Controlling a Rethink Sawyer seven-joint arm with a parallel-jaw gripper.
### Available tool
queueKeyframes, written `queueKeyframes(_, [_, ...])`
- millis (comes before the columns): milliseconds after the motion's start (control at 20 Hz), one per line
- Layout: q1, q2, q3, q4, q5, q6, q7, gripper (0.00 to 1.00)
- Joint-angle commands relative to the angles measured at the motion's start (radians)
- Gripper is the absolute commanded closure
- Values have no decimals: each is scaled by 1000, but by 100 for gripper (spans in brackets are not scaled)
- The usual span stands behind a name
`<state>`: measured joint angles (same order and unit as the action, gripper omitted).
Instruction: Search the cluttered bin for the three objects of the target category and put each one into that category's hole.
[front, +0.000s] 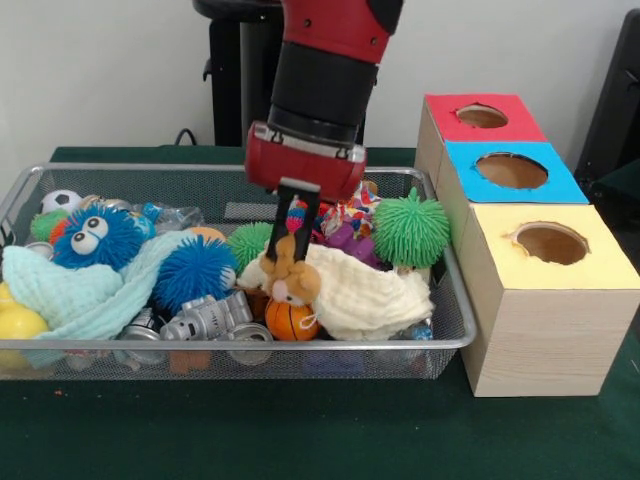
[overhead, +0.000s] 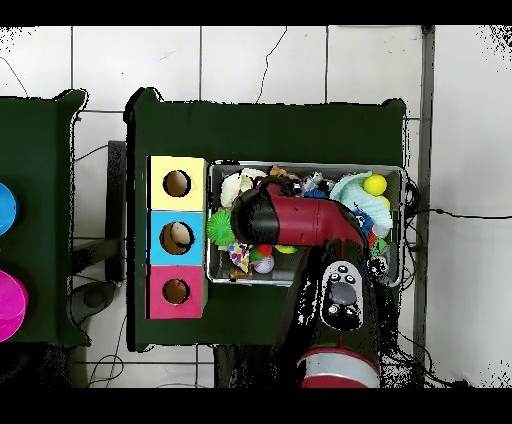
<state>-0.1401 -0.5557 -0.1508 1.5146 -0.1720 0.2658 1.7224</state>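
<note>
Claw grips tan plush toy inside mesh bin.

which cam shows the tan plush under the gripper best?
Front view: the tan plush toy shows clearly, lying on a cream cloth with the gripper right at it. In the overhead view the arm covers that spot, so the toy is hidden.

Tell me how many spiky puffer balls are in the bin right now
4 show: a blue one with eyes at left, a plain blue one beside it, a small green one mid-bin, a big green one at right. Clutter may hide more.
</note>
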Motion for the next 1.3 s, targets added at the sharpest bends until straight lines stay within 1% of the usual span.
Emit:
queueKeyframes(50, [15, -69, 23, 77, 52, 204, 133, 100])
queueKeyframes(300, [33, -81, 12, 91, 70, 262, 162, 100])
queueKeyframes(550, [41, -84, 19, 129, 118, 335, 193, 100])
queueKeyframes(950, [75, -133, 15, 197, 209, 453, 242, 100])
queueKeyframes(1300, [103, -169, 4, 262, 270, 507, 264, 100])
